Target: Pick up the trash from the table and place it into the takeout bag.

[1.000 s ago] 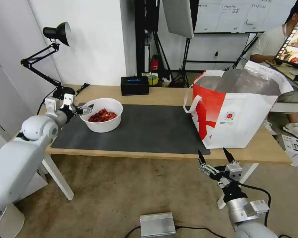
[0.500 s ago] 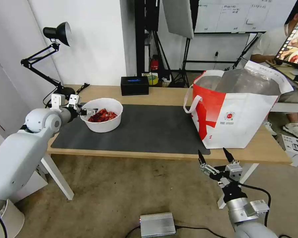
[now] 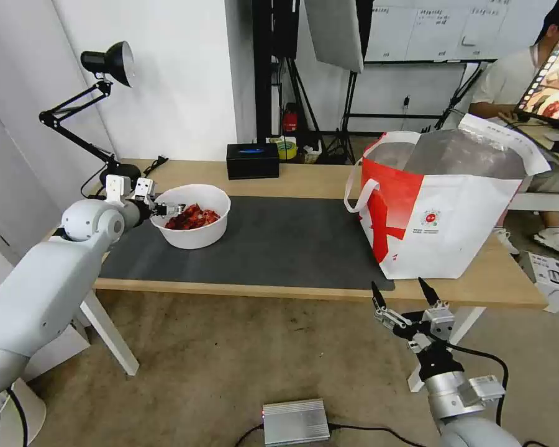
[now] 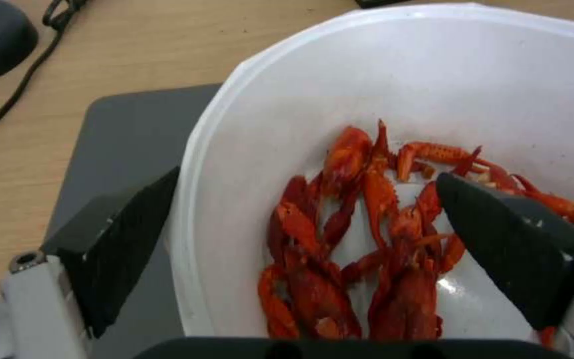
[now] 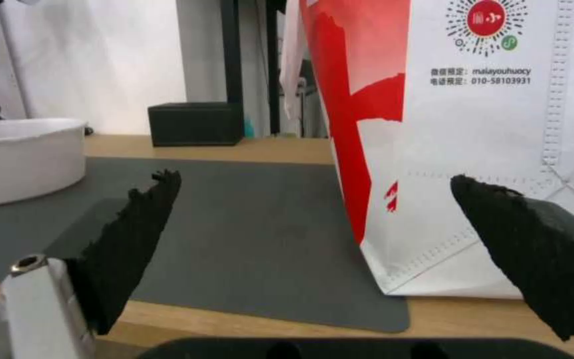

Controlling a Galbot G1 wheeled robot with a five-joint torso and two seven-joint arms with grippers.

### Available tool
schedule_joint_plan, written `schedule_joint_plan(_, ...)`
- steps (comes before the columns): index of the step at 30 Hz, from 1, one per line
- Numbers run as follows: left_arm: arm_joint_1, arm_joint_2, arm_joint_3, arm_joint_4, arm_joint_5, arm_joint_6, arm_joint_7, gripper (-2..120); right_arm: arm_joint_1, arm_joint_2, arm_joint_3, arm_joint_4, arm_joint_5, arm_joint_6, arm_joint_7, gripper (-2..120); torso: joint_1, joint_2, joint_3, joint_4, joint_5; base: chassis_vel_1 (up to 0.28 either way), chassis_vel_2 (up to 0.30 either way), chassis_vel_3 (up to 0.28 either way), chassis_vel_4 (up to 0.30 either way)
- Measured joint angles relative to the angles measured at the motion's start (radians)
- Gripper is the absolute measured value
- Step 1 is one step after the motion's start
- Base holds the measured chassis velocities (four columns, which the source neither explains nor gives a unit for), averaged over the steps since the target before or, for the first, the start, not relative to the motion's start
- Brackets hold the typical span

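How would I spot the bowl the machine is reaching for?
Find the long light-wood table with the dark grey mat. At the mat's left end, opposite the big red-and-white takeout bag, sits a round white bowl. It alone holds red crayfish shells, and the left gripper straddles its rim with open jaws.

You read on takeout bag [image 5: 500, 124] white panel: "malayouhuocy", below it "010-58103931", under round red logo [image 5: 487, 24]. Chinese characters there, not legible for you.
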Motion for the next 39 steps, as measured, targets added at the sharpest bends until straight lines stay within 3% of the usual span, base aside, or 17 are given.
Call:
schedule_joint_plan(10,0.012,-0.007,0.001,0.012,0.008,-0.002,0.002,97,0.0,0.0,0.0,0.0,0.0,0.0,0.0,100,0.0,0.0,0.0,0.0,0.0001,0.0,0.0,0.0,0.0)
schedule_joint_plan(17,0.029,-0.008,-0.009,0.01,0.02,-0.004,0.003,69,0.0,0.0,0.0,0.0,0.0,0.0,0.0,100,0.0,0.0,0.0,0.0,0.0002,0.0,0.0,0.0,0.0)
schedule_joint_plan(22,0.041,-0.008,-0.017,0.007,0.028,-0.004,0.004,56,0.0,0.0,0.0,0.0,0.0,0.0,0.0,100,0.0,0.0,0.0,0.0,0.0002,0.0,0.0,0.0,0.0)
schedule_joint_plan(25,0.053,-0.008,-0.023,0.0,0.039,-0.004,0.008,40,0.0,0.0,0.0,0.0,0.0,0.0,0.0,100,0.0,0.0,0.0,0.0,0.0001,0.0,0.0,0.0,0.0)
schedule_joint_plan(30,0.057,-0.009,-0.029,-0.005,0.042,-0.005,0.009,27,0.0,0.0,0.0,0.0,0.0,0.0,0.0,100,0.0,0.0,0.0,0.0001,0.0,0.0,0.0,0.0,0.0)
schedule_joint_plan(33,0.059,-0.009,-0.033,-0.016,0.042,-0.005,0.009,13,0.0,0.0,0.0,0.0,0.0,0.0,0.0,100,0.0,0.0,0.0,0.0,0.0002,0.0,0.0,0.0,0.0)
schedule_joint_plan(39,0.07,-0.006,-0.042,-0.035,0.041,-0.005,0.008,0,0.0,0.0,0.0,0.0,0.0,0.0,0.0,100,0.0,0.0,0.0,0.0,0.0001,0.0,0.0,0.0,0.0)
